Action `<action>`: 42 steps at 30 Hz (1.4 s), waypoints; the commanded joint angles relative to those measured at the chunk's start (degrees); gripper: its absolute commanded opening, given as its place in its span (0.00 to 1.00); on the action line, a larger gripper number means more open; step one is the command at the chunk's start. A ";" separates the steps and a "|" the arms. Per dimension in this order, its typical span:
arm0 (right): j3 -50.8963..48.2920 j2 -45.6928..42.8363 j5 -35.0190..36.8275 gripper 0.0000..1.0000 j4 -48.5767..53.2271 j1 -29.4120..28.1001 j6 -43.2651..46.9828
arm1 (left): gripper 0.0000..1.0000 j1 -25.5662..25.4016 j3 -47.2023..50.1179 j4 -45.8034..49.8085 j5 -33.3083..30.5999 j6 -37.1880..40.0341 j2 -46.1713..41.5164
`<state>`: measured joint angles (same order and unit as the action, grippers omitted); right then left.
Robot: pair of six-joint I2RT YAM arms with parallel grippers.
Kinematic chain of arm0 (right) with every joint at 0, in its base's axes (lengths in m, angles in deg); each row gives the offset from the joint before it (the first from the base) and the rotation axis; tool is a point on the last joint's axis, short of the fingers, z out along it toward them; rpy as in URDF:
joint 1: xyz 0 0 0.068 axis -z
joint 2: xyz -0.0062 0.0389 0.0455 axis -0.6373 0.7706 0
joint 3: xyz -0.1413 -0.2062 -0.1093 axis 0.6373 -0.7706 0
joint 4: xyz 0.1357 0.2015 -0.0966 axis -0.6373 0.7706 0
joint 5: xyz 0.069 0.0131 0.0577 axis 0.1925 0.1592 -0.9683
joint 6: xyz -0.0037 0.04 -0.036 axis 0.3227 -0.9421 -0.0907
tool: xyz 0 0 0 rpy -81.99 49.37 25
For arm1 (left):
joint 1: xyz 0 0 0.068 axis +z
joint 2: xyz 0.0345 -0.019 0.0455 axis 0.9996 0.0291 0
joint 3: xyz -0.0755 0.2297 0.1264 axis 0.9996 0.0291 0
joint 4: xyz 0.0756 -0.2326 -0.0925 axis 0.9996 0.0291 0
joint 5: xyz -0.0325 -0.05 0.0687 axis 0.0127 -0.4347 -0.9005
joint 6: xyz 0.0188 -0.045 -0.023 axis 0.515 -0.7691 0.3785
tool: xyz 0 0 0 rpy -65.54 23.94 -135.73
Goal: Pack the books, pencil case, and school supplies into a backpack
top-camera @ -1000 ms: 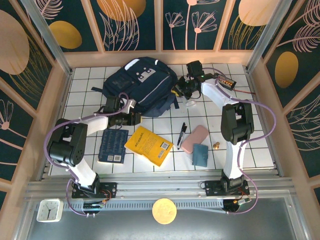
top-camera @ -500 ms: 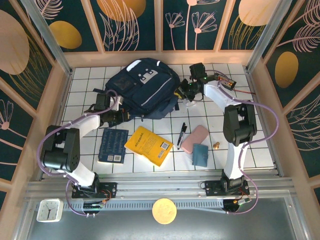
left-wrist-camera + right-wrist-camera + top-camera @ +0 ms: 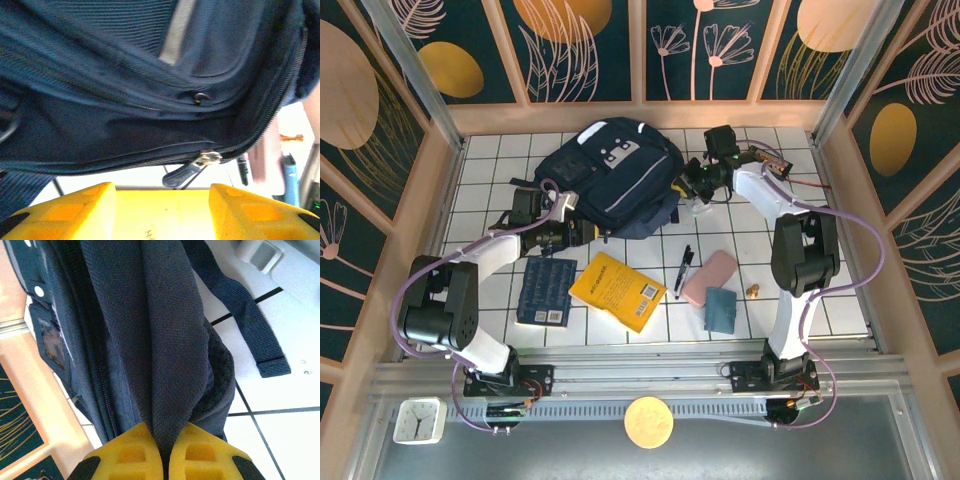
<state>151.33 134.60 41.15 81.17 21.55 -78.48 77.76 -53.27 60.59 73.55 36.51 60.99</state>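
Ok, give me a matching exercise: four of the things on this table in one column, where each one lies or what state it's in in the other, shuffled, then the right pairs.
1. dark navy-blue fabric backpack
2. bright yellow paperback book
3. pale pink oblong pencil case
4. slim black pen

A. beside the small teal-blue flat item
B. fabric pinched in the right gripper
C. next to the dark navy-blue paperback
D. lying between a book and the case

Pairs: 1-B, 2-C, 3-A, 4-D.
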 commanded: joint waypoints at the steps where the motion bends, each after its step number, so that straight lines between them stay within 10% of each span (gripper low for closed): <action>1: 6.74 -4.23 -2.42 0.00 0.72 0.03 0.01 | 0.52 0.04 0.82 -5.84 8.16 -1.98 -0.37; 25: 9.99 -2.54 -3.06 0.00 1.72 -1.31 -1.54 | 0.52 -2.44 -4.31 -14.48 10.38 -6.76 7.96; 33: 9.16 -2.70 -2.87 0.00 1.51 -1.27 -1.21 | 0.00 -2.43 -6.32 -12.52 9.30 -7.03 10.77; 42: 6.22 -4.18 0.13 0.00 3.65 0.34 2.48 | 0.00 0.28 -6.04 -0.62 3.95 -0.72 7.63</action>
<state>158.02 134.12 40.34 84.84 20.85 -78.76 75.95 -57.99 52.89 81.66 30.94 70.76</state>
